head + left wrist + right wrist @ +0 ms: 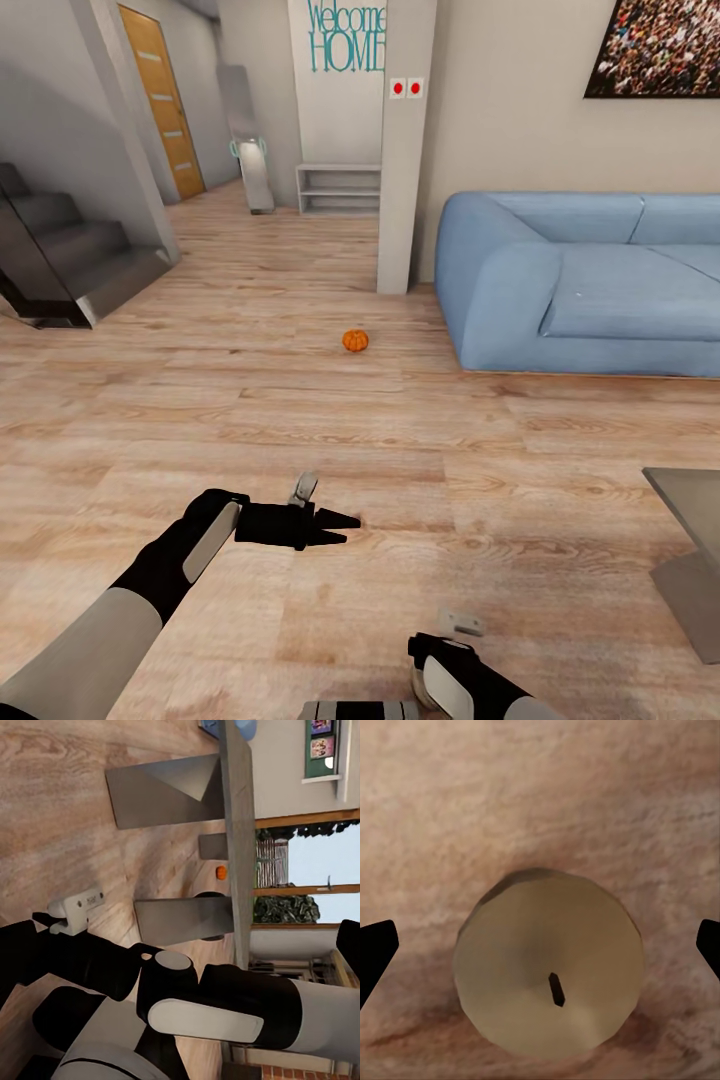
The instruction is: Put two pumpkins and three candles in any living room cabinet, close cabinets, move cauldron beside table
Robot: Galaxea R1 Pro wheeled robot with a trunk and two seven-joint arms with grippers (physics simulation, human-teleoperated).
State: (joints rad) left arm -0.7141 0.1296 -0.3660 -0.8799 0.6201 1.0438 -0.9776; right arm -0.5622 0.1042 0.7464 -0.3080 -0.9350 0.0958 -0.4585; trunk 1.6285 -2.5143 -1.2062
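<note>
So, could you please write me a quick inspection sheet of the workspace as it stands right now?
Surface: pale wood-plank floor, bare around the arms.
Job's things: small ribbed orange pumpkin on the floor near the sofa; round cream candle with a dark wick standing on the floor directly under the right tool; grey coffee table at right.
Clutter: nothing seen.
Grippers: left tool empty over the floor, opening unclear; right tool open, black fingertips either side of the candle, not touching.
Cables: nothing seen.
Surroundings: light blue fabric sofa, dark staircase, white shelf unit.
</note>
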